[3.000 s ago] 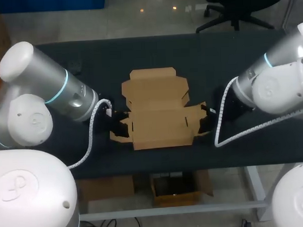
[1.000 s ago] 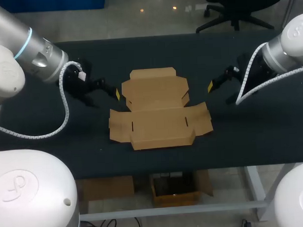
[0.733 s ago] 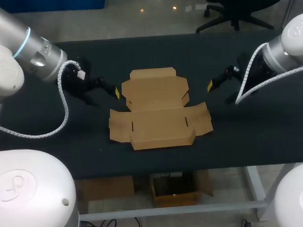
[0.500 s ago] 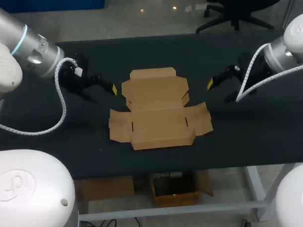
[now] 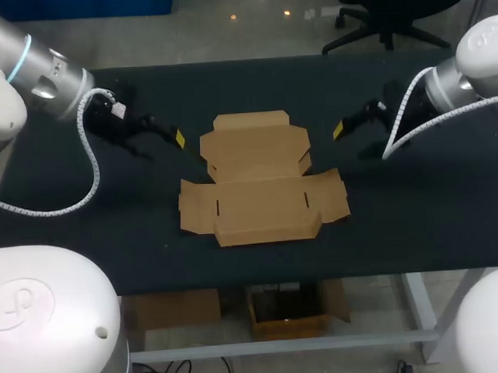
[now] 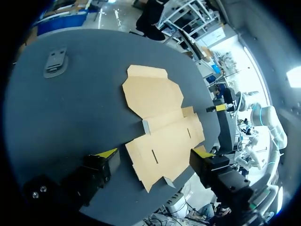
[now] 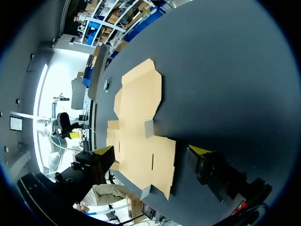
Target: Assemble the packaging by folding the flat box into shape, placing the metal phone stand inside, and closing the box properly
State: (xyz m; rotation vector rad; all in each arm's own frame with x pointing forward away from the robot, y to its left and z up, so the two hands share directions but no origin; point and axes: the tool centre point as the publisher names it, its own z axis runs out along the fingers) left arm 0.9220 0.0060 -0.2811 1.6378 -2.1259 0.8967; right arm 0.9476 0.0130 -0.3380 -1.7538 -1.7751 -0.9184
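Observation:
The brown cardboard box (image 5: 261,179) lies flat and unfolded in the middle of the black table, lid panel towards the far side, side flaps spread out. My left gripper (image 5: 175,137) hangs open off the lid's left edge, clear of the cardboard. My right gripper (image 5: 342,129) hangs open off the lid's right edge, also apart from it. In the left wrist view the box (image 6: 160,120) lies ahead of the open gripper (image 6: 154,153), and a grey metal piece, seemingly the phone stand (image 6: 55,61), lies flat far off beside it. The right wrist view shows the box (image 7: 138,127) ahead of that open gripper (image 7: 152,150).
My right arm's finger (image 6: 221,108) shows beyond the box in the left wrist view. The black table (image 5: 414,222) has bare cloth on both sides of the box and along its front edge.
Both grippers have drawn away from the box's side flaps, outward and towards the far side. The box has stayed flat in place.

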